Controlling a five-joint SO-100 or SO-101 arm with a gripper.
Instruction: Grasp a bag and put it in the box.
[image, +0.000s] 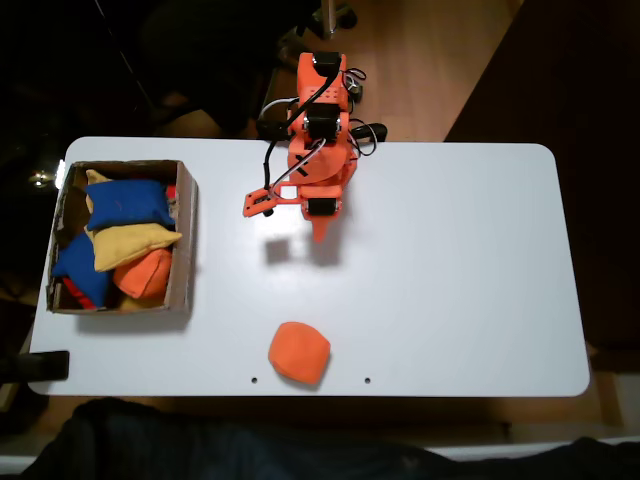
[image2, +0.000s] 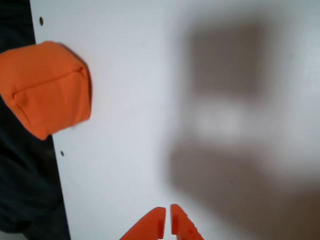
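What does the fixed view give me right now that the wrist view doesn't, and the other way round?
Fixed view: the box at the table's left, holding blue, yellow and darker orange beanbags, plus the arm.

Wrist view: the tool up close, tips nearly together and empty, and the bag's seam.

Both: the bag loose near the white table's edge, apart from the tool.

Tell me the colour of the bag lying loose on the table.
Bright orange; the bag shows best in the wrist view.
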